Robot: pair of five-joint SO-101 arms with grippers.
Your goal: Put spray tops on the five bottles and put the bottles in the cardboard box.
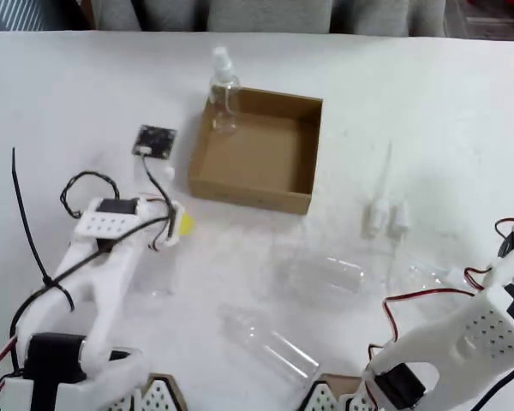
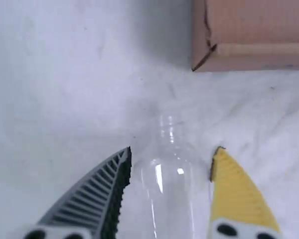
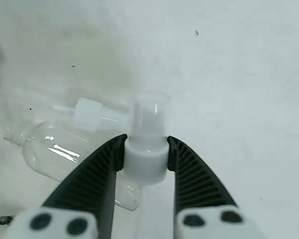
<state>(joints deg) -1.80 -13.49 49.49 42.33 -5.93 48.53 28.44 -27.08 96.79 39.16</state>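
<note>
The left gripper point(image 2: 172, 149) stood with its grey and yellow fingers spread to either side of a clear plastic bottle without a top point(image 2: 167, 169). A sliver of table showed between each finger and the bottle's wall, so it seemed to be straddling the bottle rather than squeezing it. The bottle's long axis ran straight out from the claw. Its bare threaded neck point(image 2: 169, 127) pointed away from the claw towards the near corner of the shallow brown cardboard box point(image 1: 248, 195), which lay just beyond. The bottle lay flat on the white table point(image 1: 428, 103). The right gripper point(image 3: 146, 141) was pressed together on the collar of a white plastic spray top point(image 3: 145, 159), nozzle end away from the claw, above another clear bottle lying on its side point(image 3: 60, 149) with a loose white spray top point(image 3: 92, 114) beside it. One bottle already fitted with its sprayer point(image 1: 224, 90) stood at the far left corner of the box, apparently inside it. In the high view the two arms were well apart, at opposite sides of the table. The left arm was plainly the nearer to the topless bottle, while the right alone carried a top. The coming move therefore looked to turn on bringing that top across to meet the neck along the bottle's own axis, from the box side.
</note>
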